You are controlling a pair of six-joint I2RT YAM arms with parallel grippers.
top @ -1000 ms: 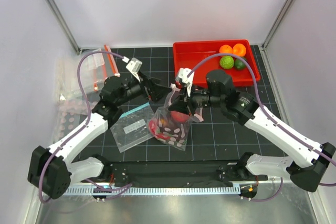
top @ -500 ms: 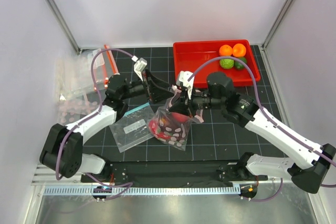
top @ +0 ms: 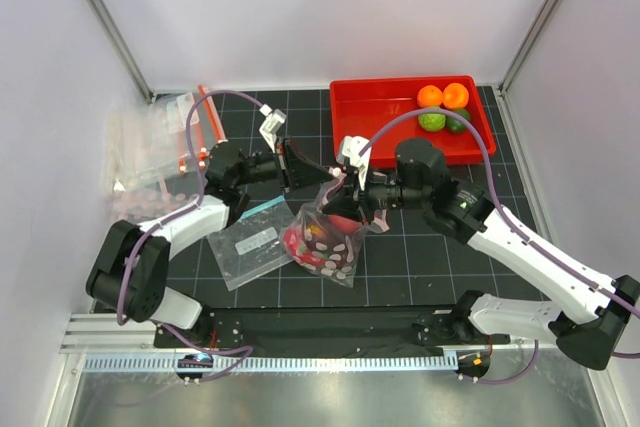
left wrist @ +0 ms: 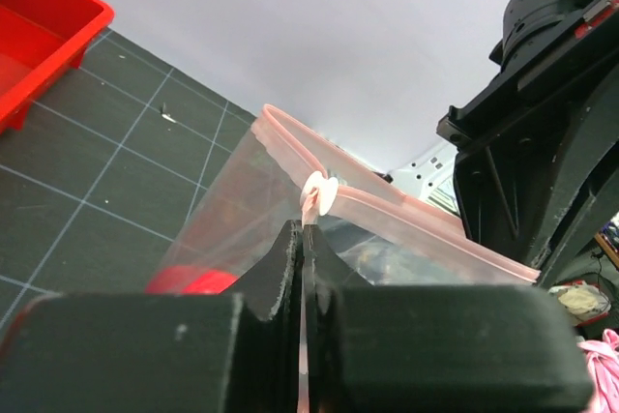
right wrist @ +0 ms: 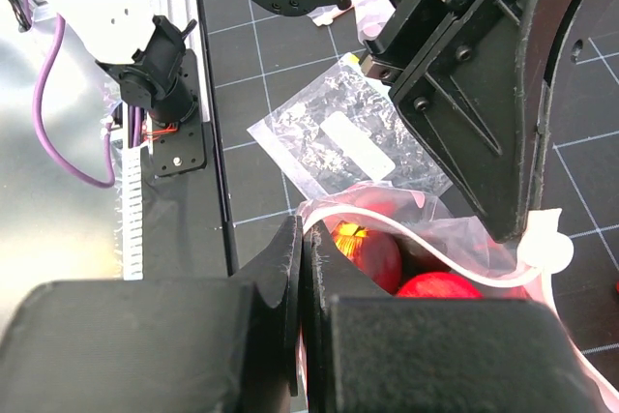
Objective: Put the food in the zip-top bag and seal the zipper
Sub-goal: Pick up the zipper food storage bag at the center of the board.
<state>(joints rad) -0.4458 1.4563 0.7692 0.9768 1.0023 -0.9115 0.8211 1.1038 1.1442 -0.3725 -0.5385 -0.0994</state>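
The dotted zip-top bag (top: 338, 255) stands on the mat between both arms, held up at its mouth. Red round food (right wrist: 375, 250) and a second red piece (right wrist: 440, 287) lie inside it; the other pieces are hard to make out. My left gripper (left wrist: 305, 229) is shut on the pink zipper (left wrist: 426, 222) just below its white slider tab (left wrist: 320, 194). My right gripper (right wrist: 303, 231) is shut on the bag's rim at the other side of the mouth. In the top view the left gripper (top: 320, 176) and right gripper (top: 347, 197) are a few centimetres apart.
A plain clear bag with a white label (top: 250, 240) lies flat left of the dotted bag. A red tray (top: 375, 112) at the back right holds orange and green toy fruits (top: 442, 107). More bags are piled at the left wall (top: 150, 152).
The left arm swung right to the bag's mouth, and its gripper went from open to shut on the zipper strip. The right gripper kept its hold and barely moved.
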